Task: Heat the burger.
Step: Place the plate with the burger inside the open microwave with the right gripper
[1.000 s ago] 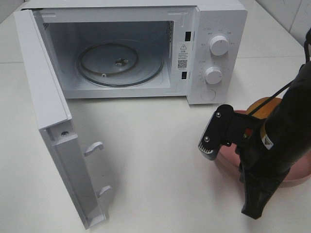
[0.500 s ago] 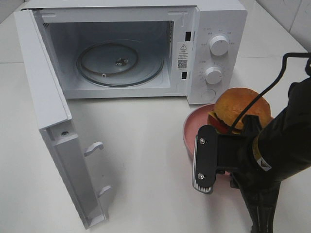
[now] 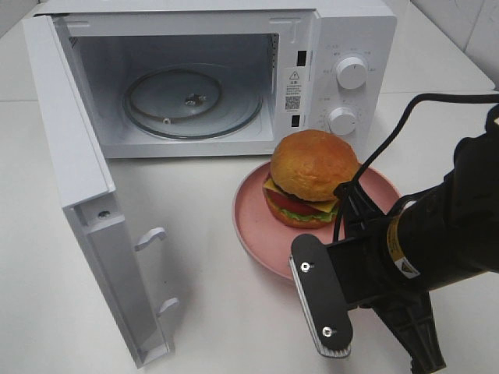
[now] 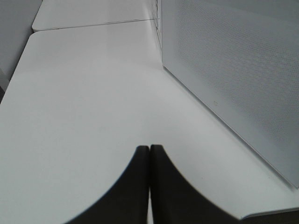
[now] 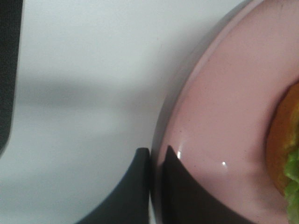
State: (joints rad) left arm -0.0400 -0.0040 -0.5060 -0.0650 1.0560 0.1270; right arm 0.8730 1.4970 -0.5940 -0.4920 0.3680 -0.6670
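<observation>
Microwave [image 3: 343,31], upper half of the high view, stands on the desk [image 3: 218,234] with its door [image 3: 70,156] open and cavity unloaded. Pink plate [image 3: 253,226], centre right, carries the burger [image 3: 312,175] outside. Right gripper [image 5: 156,154] pinches the plate rim; left gripper [image 4: 149,149] is pressed together, empty. Loading, closing and heating remain.

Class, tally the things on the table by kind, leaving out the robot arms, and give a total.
microwave: 1
pink plate: 1
burger: 1
Total: 3
</observation>
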